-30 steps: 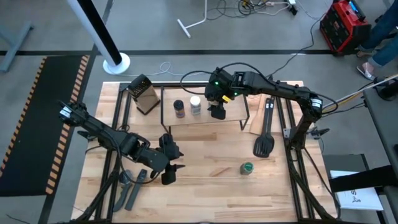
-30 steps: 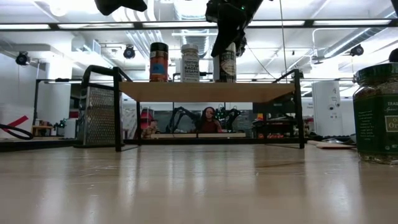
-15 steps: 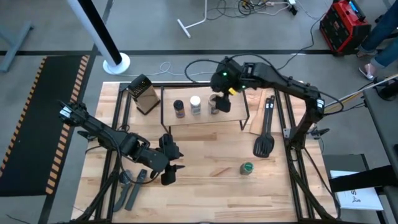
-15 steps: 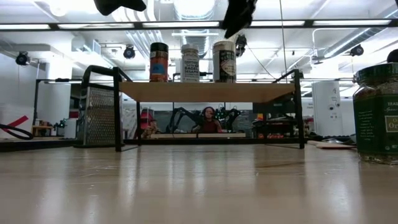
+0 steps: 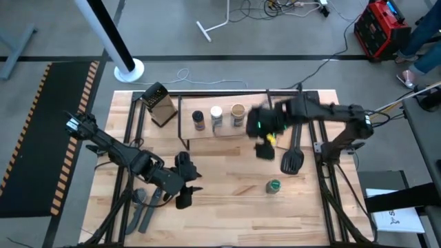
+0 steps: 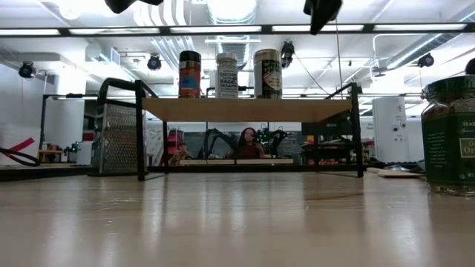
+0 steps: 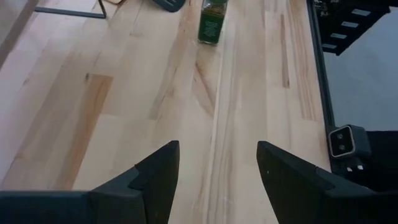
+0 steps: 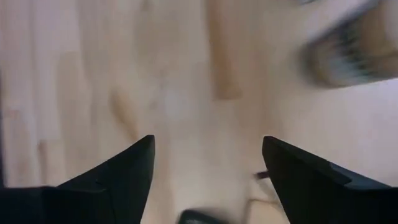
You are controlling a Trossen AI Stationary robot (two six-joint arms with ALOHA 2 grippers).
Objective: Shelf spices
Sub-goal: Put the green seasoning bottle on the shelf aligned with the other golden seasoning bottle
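Nearest, at five o'clock on the table [image 5: 227, 176], the green jar [image 5: 274, 186] stands alone, well apart from the left gripper [image 7: 214, 171], spread empty at seven o'clock. Beyond, the right gripper [image 8: 208, 165] hangs spread and empty over the right end of the shelf [image 5: 258, 133]. At twelve o'clock, three jars [image 6: 226, 74] stand in a row on it.

A dark box grater [image 5: 159, 104] stands at the surface's [image 5: 227, 182] far-left corner; a black spatula [image 5: 293, 155] lies right.
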